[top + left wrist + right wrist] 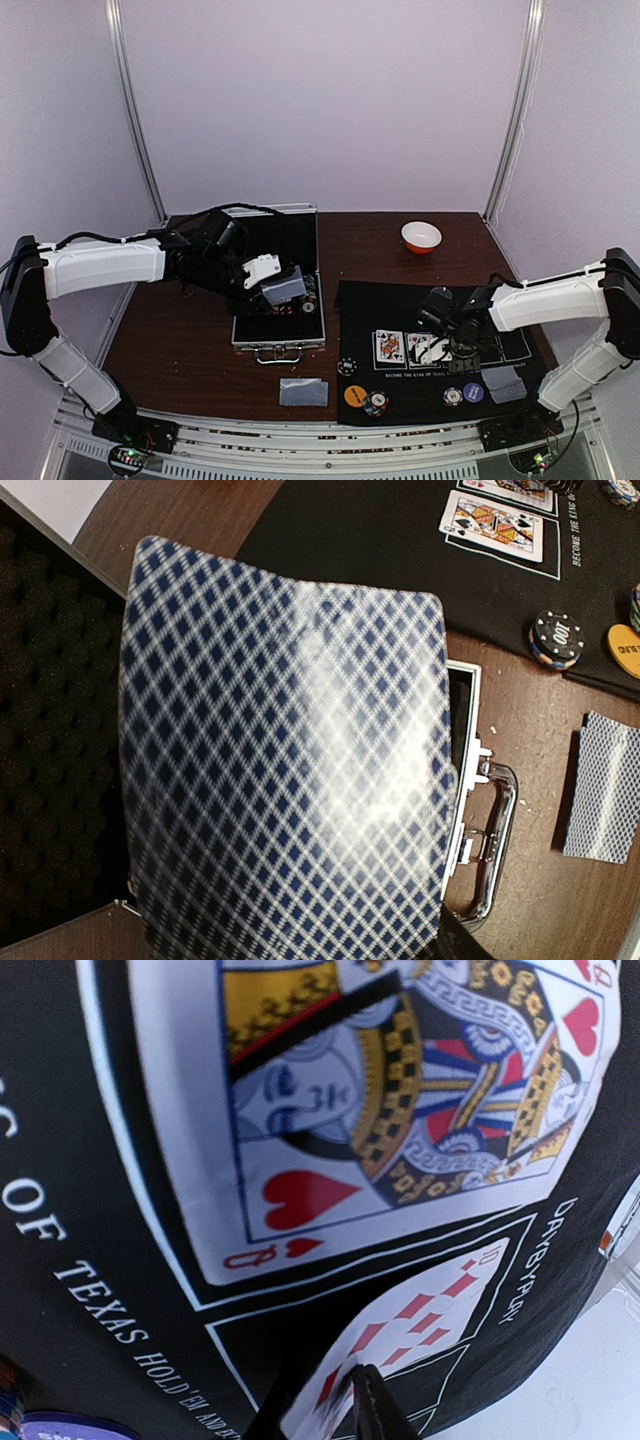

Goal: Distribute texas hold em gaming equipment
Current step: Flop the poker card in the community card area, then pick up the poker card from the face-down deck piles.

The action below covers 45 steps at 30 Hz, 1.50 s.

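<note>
My left gripper (268, 272) hangs over the open silver case (300, 335), shut on a blue-checked playing card (284, 289). In the left wrist view that card's back (280, 760) covers the middle of the frame and hides the fingers. My right gripper (458, 350) is low over the black mat (400, 310), shut on the corner of a ten of diamonds (430, 1310), its tips (362, 1400) pinched together. A queen of hearts (400, 1090) lies face up beside it. Face-down cards (303, 392), chip stacks (347, 367), an orange disc (355, 396) and a purple disc (473, 392) lie near the front.
A white-and-orange bowl (421, 236) stands at the back right. The case's lid stands open behind its tray and its handle (495, 820) faces the front. More face-down cards (503, 380) lie on the mat's right corner.
</note>
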Each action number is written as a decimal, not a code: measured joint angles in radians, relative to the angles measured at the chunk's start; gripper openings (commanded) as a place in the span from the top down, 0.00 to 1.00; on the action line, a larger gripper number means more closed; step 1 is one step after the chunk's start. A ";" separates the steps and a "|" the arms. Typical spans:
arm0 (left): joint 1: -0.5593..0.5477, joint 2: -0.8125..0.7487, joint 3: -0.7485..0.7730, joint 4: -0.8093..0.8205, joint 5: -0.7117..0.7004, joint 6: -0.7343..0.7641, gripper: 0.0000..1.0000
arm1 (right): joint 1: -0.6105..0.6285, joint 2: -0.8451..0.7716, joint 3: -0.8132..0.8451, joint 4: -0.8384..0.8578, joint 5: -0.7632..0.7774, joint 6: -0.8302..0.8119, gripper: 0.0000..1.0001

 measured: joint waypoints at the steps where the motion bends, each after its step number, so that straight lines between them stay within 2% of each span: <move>1: 0.000 0.000 0.000 0.000 0.000 0.000 0.50 | 0.005 0.000 -0.003 -0.003 0.000 -0.001 0.76; 6: 0.000 0.000 0.000 0.000 0.000 0.000 0.50 | 0.035 -0.008 -0.006 -0.022 0.005 -0.001 0.62; 12: 0.000 0.000 0.000 0.000 0.000 0.000 0.50 | 0.054 -0.022 -0.006 -0.039 0.021 0.003 0.32; 15: 0.000 0.000 0.000 0.000 0.000 0.000 0.50 | 0.056 -0.036 -0.006 -0.041 0.038 0.008 0.21; 16: 0.000 0.000 0.000 0.000 0.000 0.000 0.50 | 0.056 -0.044 -0.005 -0.042 0.045 0.016 0.04; 17: 0.001 0.000 0.000 0.000 0.000 0.000 0.50 | 0.056 -0.053 -0.003 -0.043 0.050 0.026 0.00; 19: 0.001 0.000 0.000 0.000 0.000 0.000 0.50 | 0.056 -0.080 0.021 -0.042 0.072 0.054 0.00; 24: 0.002 0.000 0.000 0.000 0.002 0.000 0.50 | 0.045 -0.179 0.233 0.038 0.075 0.190 0.00; 27: 0.002 0.000 0.000 0.000 0.002 0.000 0.50 | -0.017 -0.227 0.388 0.170 -0.114 0.357 0.00; 30: 0.002 0.000 0.000 0.000 0.003 0.000 0.50 | -0.098 -0.239 0.434 0.377 -0.377 0.579 0.12; 32: 0.002 0.000 0.000 0.000 0.004 0.000 0.50 | -0.127 -0.186 0.436 0.530 -0.544 0.752 0.24; 34: 0.002 0.000 0.000 0.000 0.005 0.000 0.50 | -0.130 -0.100 0.462 0.636 -0.662 0.885 0.31; 36: 0.002 -0.001 0.000 0.000 0.006 0.000 0.50 | -0.123 0.060 0.526 0.725 -0.768 1.013 0.31; 39: 0.002 -0.001 0.000 0.000 0.010 0.000 0.50 | -0.103 0.267 0.591 0.772 -0.850 1.113 0.31; 45: 0.002 -0.005 0.000 0.001 0.014 0.000 0.50 | -0.064 0.426 0.644 0.788 -0.945 1.165 0.34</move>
